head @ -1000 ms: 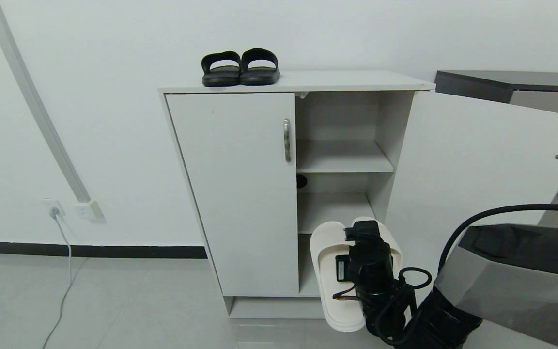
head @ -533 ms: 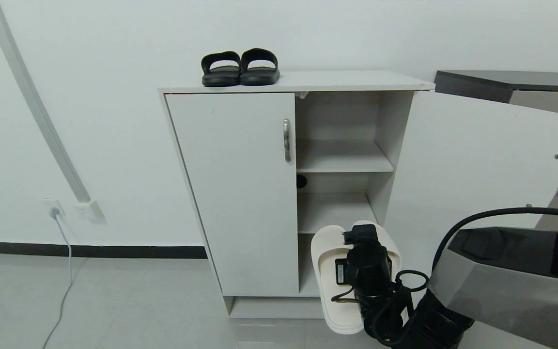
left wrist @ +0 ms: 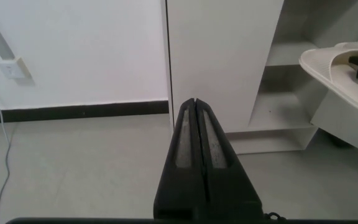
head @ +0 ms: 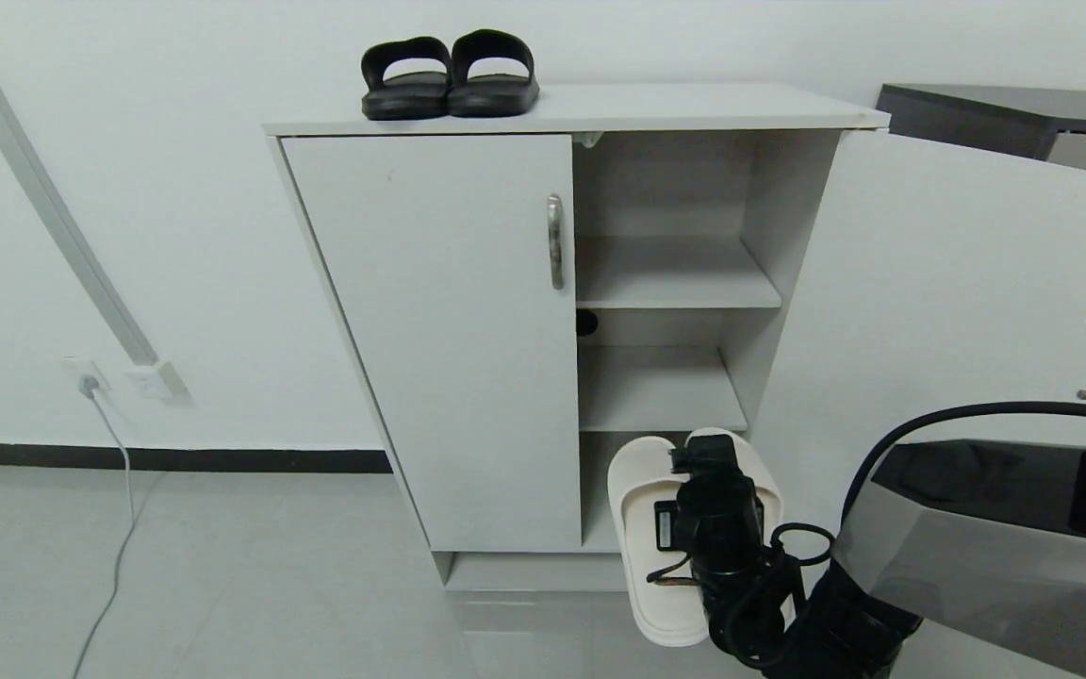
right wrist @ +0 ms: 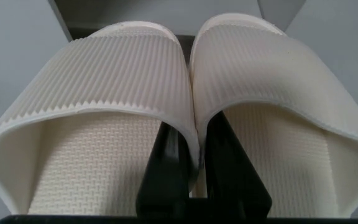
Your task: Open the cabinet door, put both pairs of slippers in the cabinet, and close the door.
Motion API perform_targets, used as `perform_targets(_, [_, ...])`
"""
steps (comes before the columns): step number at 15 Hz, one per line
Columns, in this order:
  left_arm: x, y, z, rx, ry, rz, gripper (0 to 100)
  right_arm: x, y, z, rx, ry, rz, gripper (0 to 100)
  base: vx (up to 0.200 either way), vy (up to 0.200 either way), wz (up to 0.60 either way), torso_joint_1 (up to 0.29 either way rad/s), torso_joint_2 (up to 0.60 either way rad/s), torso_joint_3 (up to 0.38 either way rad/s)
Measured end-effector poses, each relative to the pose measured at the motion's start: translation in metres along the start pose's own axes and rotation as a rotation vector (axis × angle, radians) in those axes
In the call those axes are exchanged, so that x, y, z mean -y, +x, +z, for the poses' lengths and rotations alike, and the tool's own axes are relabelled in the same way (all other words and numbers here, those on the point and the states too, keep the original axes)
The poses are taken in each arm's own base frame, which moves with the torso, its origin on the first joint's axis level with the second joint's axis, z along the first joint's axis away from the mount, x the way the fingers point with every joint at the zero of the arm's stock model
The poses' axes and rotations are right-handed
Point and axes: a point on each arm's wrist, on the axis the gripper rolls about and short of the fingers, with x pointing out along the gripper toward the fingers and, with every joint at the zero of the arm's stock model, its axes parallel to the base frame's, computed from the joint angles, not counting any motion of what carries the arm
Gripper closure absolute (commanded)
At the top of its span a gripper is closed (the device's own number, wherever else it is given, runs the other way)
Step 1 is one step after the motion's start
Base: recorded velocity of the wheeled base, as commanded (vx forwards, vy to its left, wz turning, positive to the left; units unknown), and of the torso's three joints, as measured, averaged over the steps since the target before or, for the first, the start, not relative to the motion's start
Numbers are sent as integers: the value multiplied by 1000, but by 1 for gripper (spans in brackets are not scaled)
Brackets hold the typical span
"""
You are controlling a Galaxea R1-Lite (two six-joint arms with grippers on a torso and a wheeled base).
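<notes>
Two white slippers (head: 639, 514) clamped in my right tool (right wrist: 196, 167), at cabinet (head: 430, 330) bottom bay | my left tool (left wrist: 195, 113) narrow, fingers together | black pair (head: 450, 74) on cabinet top | door (head: 939, 283) open

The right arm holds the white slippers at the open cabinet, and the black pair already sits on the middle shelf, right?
No. The head view shows the black pair on top of the cabinet; the right gripper does hold the white slippers.
</notes>
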Motion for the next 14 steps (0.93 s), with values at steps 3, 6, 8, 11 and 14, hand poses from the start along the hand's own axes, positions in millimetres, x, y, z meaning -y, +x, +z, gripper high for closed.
perform_targets(3, [0, 0, 0, 0, -2, 0, 100, -1, 1, 1, 4, 3, 0, 100, 0, 0, 0, 4, 5, -201])
perform_targets(6, [0, 0, 0, 0, -2, 0, 100, -2, 1, 1, 8, 6, -2, 100, 0, 0, 0, 1, 2, -142])
perform_targets(8, [0, 0, 0, 0, -3, 0, 100, -4, 4, 2, 54, 23, 2, 100, 0, 0, 0, 0, 0, 0])
perform_targets(11, [0, 0, 0, 0, -3, 0, 100, -5, 12, 4, 196, 24, 5, 100, 0, 0, 0, 0, 0, 0])
perform_targets(14, [0, 0, 0, -1, -3, 0, 100, -3, 19, -7, 189, -5, -8, 100, 0, 0, 0, 0, 0, 0])
